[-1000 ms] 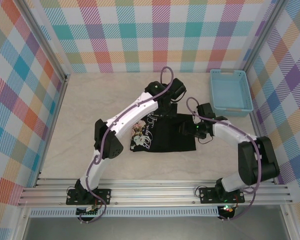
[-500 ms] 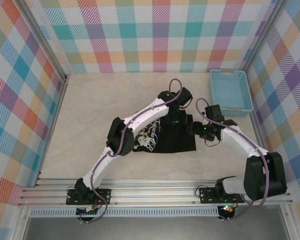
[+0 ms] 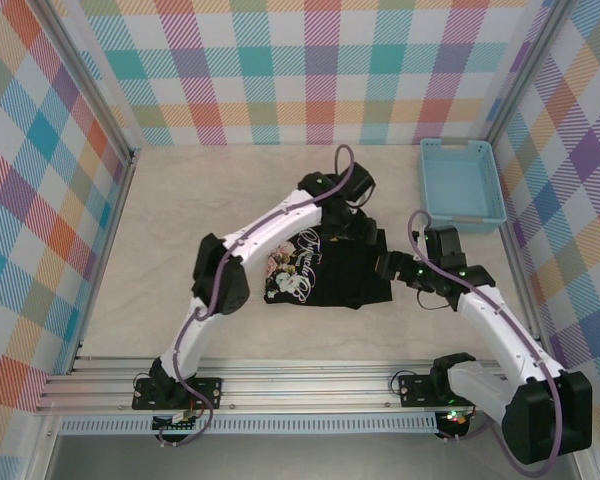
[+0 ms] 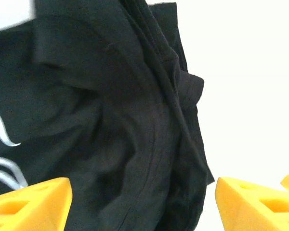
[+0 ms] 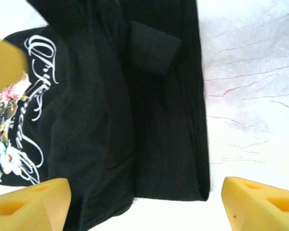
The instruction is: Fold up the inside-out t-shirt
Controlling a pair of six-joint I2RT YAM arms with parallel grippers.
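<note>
Black inside-out t-shirt point(image 3: 325, 268) lying near the middle of the pale marbled table point(image 3: 160, 240), bunched into a rough rectangle, white script and a flowery print point(image 3: 285, 280) showing on its left part. Seen from the right wrist, folded into several overlapping layers point(image 5: 135, 110), a short sleeve point(image 5: 151, 50) lying on top near the upper middle, a straight edge running down the right side against bare tabletop point(image 5: 250, 96), script and flowers point(image 5: 17, 125) at the left. Seen from the left wrist, rumpled in thick ridges point(image 4: 135, 125) with a small bunched knot point(image 4: 190, 89) at its right border, white table beyond. Left gripper point(image 3: 352, 222) poised over the shirt's upper right part, its white arm stretching diagonally across the cloth; jaws released and spread wide, yellow fingertips point(image 4: 31, 204) at either bottom corner of the wrist view, no cloth pinched between them. Right gripper point(image 3: 392, 268) just beside the shirt's right edge, likewise released, yellow fingertips point(image 5: 260, 204) set far apart with the shirt's lower edge lying loose in the gap. Light-blue basket point(image 3: 462, 185) standing at the far right of the table, apart from the shirt. Checked pastel walls point(image 3: 310, 60) enclosing the table on three sides.
</note>
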